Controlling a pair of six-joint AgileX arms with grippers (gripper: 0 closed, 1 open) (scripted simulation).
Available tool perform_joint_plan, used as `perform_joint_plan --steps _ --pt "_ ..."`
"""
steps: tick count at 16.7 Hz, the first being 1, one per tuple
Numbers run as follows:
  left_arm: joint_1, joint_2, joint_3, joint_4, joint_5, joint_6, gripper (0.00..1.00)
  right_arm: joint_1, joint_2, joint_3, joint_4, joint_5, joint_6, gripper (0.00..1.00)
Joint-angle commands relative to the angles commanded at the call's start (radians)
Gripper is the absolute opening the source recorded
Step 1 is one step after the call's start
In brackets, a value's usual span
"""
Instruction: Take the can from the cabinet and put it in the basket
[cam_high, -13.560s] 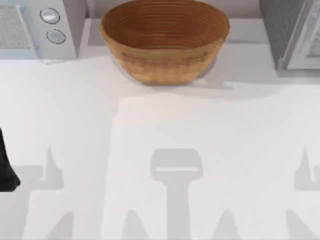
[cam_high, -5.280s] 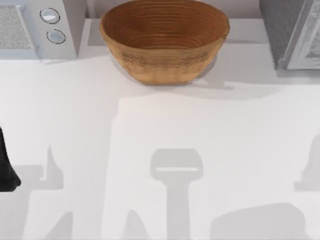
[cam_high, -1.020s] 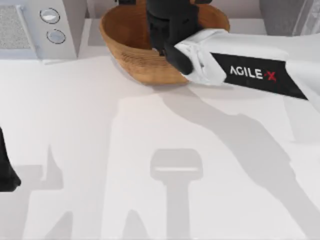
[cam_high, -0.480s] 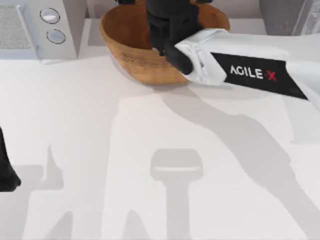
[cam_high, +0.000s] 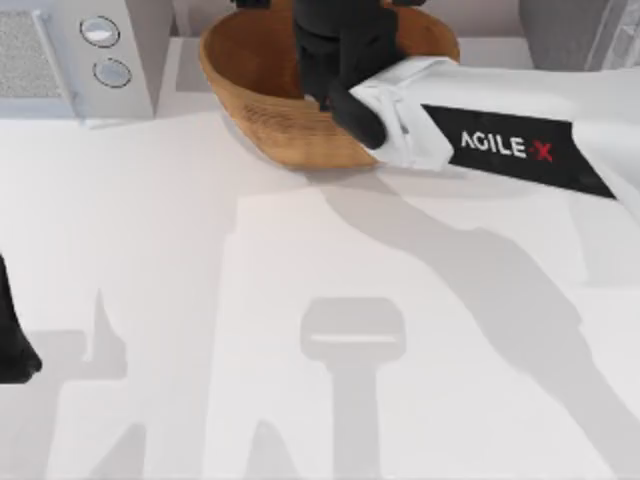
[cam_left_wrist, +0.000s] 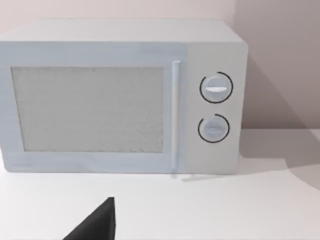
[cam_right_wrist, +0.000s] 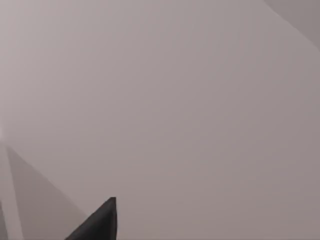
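The basket (cam_high: 262, 95) sits at the table's (cam_high: 200, 260) 12 o'clock edge, and the right gripper (cam_high: 335, 45) hangs over its bowl — I cannot tell whether its fingers are spread or pinching the can. The cabinet (cam_high: 555, 20) stands at 2 o'clock, the microwave (cam_left_wrist: 120, 95) at 10 o'clock — the left arm (cam_high: 12, 340) is parked at 9 o'clock.

A white table (cam_high: 150, 250), crossed by soft grey shadows, carries a pale microwave (cam_left_wrist: 120, 95) with two round knobs, and behind the microwave rises what seems a plain pinkish-grey wall (cam_left_wrist: 280, 60).
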Motion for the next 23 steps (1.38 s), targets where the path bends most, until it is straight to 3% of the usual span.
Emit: perform_joint_plan --steps 8,12,17,23 --pt "0.000 0.000 0.000 0.000 0.000 0.000 1.00 0.002 0.000 0.000 0.000 0.000 0.000 1.00" --pt "0.000 0.000 0.000 0.000 0.000 0.000 1.00 -0.061 -0.102 -0.093 -0.051 -0.040 0.001 1.00" --pt "0.000 0.000 0.000 0.000 0.000 0.000 1.00 -0.219 -0.459 -0.391 -0.200 -0.166 -0.001 1.00" --pt "0.000 0.000 0.000 0.000 0.000 0.000 1.00 -0.411 -1.148 -0.861 -0.389 -0.363 -0.007 1.00"
